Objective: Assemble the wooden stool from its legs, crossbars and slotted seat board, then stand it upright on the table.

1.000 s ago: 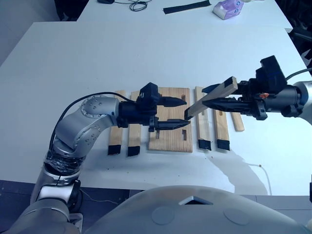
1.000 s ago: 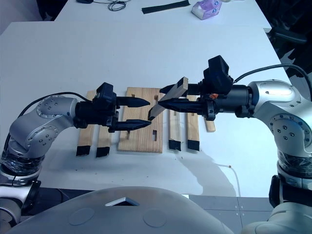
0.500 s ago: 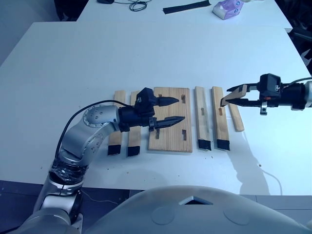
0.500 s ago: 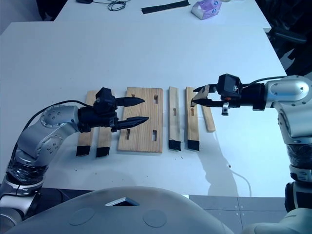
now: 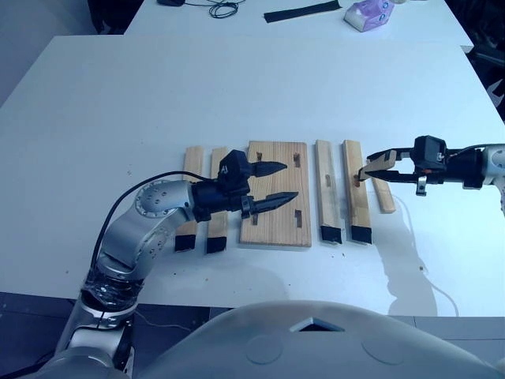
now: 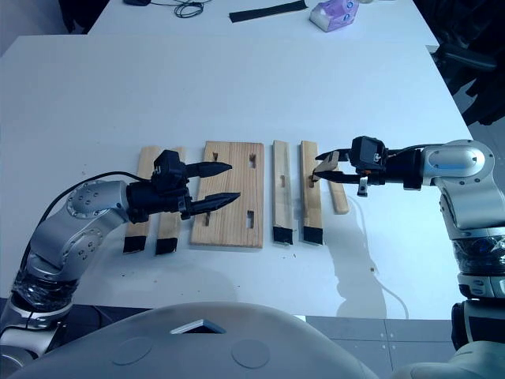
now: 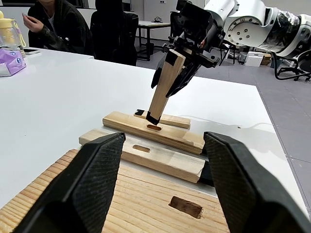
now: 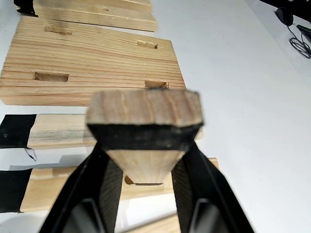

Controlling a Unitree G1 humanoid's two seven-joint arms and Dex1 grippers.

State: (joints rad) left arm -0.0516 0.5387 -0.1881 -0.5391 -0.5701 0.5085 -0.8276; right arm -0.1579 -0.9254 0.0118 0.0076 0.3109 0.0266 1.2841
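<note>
Crossbar (image 7: 164,87) tilted, gripped by right end effector (image 5: 372,168)

Before you: seat board (image 5: 274,193) was pale, grain-striped; legs (image 5: 325,189) were pale with black ends; crossbar (image 7: 164,82) pale, black-banded; your left gripper (image 5: 292,181) and right gripper (image 5: 367,167) were black; table (image 5: 237,87) was white.

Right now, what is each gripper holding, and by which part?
The right gripper holds a short wooden bar near its upper, black-taped end. The left gripper is open, holding nothing.
</note>
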